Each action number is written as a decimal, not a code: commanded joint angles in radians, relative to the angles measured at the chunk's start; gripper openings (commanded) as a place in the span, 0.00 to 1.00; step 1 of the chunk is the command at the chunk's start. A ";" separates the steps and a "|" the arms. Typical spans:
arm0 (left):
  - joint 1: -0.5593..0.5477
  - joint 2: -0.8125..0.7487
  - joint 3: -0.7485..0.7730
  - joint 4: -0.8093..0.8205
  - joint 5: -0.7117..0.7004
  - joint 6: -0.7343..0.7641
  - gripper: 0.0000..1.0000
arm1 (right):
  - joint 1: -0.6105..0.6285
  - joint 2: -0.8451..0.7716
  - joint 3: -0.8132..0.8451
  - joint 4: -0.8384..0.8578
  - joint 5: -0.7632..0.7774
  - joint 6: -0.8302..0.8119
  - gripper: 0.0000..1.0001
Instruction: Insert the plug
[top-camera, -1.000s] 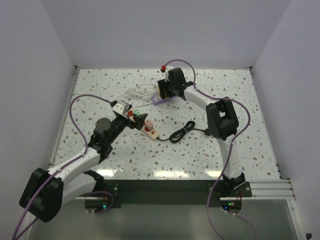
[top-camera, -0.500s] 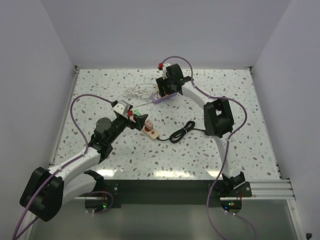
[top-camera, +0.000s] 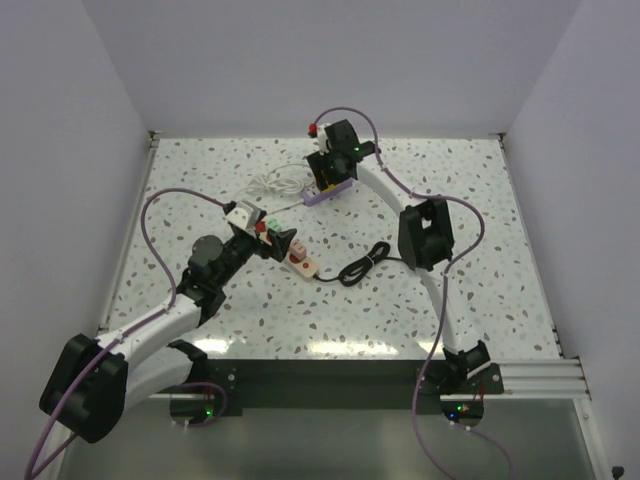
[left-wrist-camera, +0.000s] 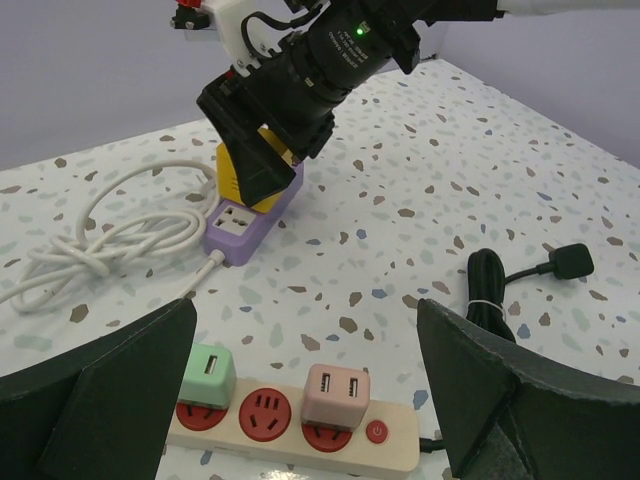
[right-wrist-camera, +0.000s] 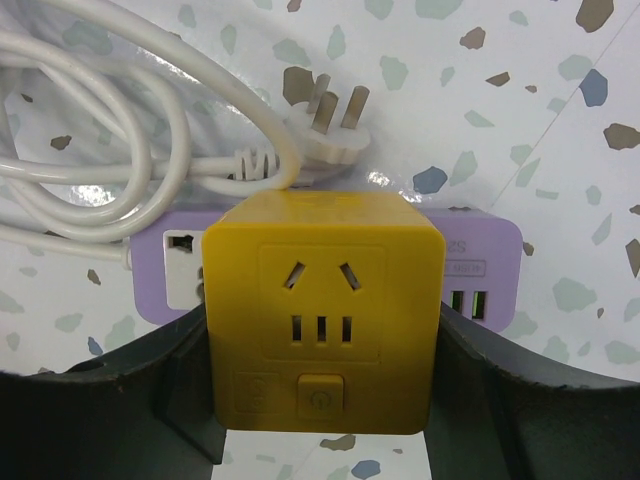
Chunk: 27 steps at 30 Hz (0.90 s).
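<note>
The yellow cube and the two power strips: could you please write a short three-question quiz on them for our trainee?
1. True or false: the left gripper is open above the cream strip.
2. The right gripper holds: A black plug; B yellow cube; C white cable.
3. How many adapters sit in the cream strip?
Key: 1 true; 2 B; 3 two, green adapter and pink adapter.
</note>
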 joint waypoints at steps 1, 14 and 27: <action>0.009 -0.005 0.008 0.060 0.010 -0.002 0.98 | 0.014 0.080 0.012 -0.140 0.005 -0.010 0.00; 0.009 -0.017 0.003 0.060 0.018 -0.004 0.98 | 0.029 0.175 0.090 -0.203 -0.013 0.002 0.00; 0.009 -0.016 0.040 -0.001 -0.011 -0.008 0.98 | 0.037 -0.059 -0.165 -0.009 -0.070 0.039 0.39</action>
